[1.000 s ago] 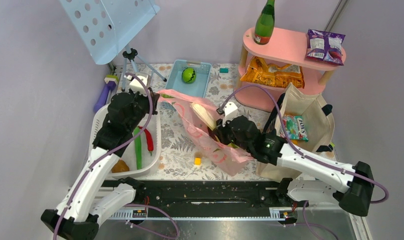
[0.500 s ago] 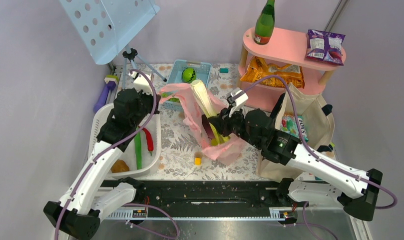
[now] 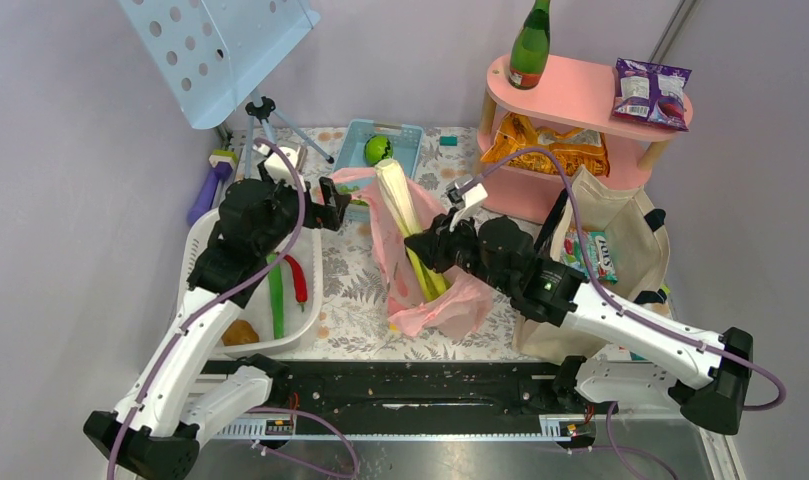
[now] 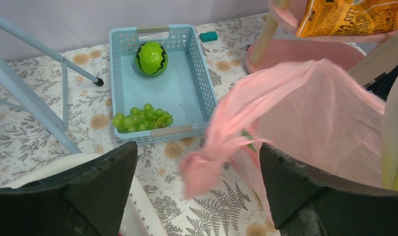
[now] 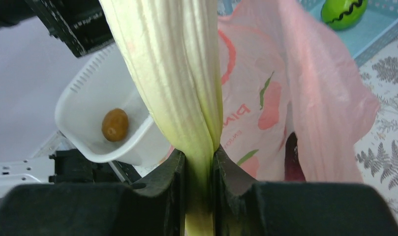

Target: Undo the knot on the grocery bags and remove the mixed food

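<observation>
The right tool [image 5: 199,158] pinches the pale stem of a leek [image 5: 172,73], which stands tilted out of the pink bag [image 3: 442,305] at the middle of the table [image 3: 355,290]. The left tool [image 4: 197,191] is spread wide beside the bag's loose far-left flap, gripping nothing. The canvas tote [image 3: 625,235] stands to the right.

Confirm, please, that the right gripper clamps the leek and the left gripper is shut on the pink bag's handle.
The left gripper is open, its fingers wide apart, the pink bag's handle unclamped, as the left wrist view shows. The right gripper does clamp the leek.
</observation>
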